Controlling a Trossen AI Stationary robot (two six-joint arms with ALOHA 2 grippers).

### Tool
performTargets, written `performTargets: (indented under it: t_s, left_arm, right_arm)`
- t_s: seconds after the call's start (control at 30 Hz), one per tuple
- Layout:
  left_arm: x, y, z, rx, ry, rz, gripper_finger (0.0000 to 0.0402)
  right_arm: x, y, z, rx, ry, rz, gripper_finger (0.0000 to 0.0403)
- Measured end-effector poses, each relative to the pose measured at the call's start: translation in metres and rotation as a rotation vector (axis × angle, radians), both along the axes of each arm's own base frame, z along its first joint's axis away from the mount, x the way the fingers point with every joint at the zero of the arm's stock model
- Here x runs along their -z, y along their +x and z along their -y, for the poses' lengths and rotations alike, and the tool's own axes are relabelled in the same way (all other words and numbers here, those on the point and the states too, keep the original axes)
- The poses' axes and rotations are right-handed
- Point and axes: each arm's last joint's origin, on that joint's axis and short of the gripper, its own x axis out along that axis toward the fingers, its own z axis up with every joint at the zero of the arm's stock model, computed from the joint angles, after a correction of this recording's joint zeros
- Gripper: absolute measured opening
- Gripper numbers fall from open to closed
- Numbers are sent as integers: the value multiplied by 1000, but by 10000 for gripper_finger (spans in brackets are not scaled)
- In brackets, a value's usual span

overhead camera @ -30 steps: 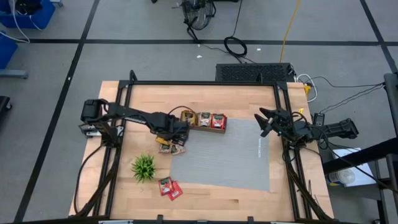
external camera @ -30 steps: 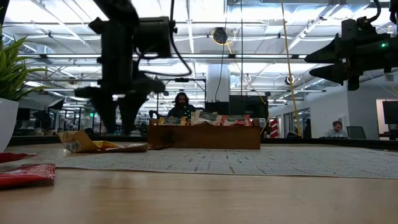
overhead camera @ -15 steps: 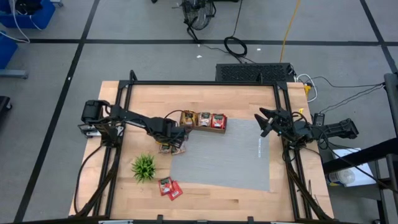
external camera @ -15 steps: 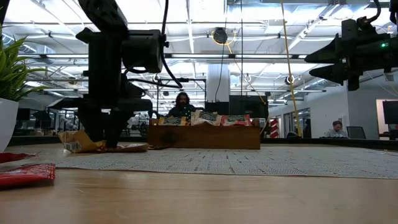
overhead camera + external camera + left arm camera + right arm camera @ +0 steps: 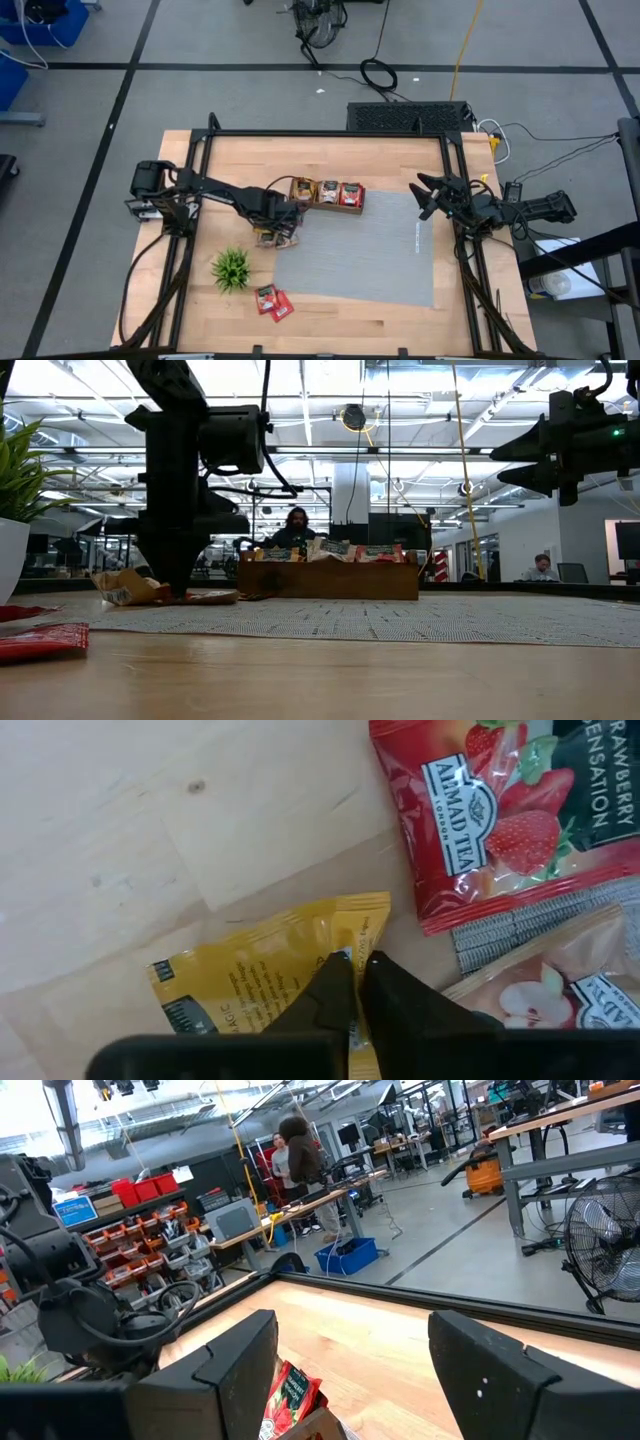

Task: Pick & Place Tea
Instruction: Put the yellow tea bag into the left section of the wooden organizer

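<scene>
Tea: your left gripper (image 5: 352, 963) has its jaws pinched on the yellow packet (image 5: 262, 978) on the table (image 5: 120, 830) (right gripper (image 5: 428, 196) idle, jaws spread, empty), so lift it next toward the tray (image 5: 326, 204).

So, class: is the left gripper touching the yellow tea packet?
Touching. In the left wrist view, the left gripper has both fingertips pinched together on the yellow tea packet.

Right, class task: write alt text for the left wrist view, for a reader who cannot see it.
The left tool, fingers nearly closed, pinches the edge of a yellow tea packet lying on the wooden table. A red strawberry tea packet lies beside it.
</scene>
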Motion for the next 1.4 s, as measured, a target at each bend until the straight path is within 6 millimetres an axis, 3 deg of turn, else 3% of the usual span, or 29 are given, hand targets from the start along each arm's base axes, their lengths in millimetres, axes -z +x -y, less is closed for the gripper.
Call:
performTargets:
  t_s: [0.13, 0.33, 0.7, 1.0, 1.4]
  left_arm:
    - [-7, 3, 1, 23, -33, -3, 12]
    - [-35, 14, 1, 95, -28, -38, 11]
    - [-108, 32, -2, 230, 16, -45, 10]
    - [-170, 28, 1, 426, 10, -75, 12]
    - [-228, 23, 19, 693, 6, 36, 9]
  right_arm:
    - [0, 0, 0, 0, 0, 0, 242]
    - [0, 0, 0, 0, 0, -1, 242]
    - [0, 0, 0, 0, 0, 0, 242]
    - [0, 0, 0, 0, 0, 0, 242]
    - [0, 0, 0, 0, 0, 0, 242]
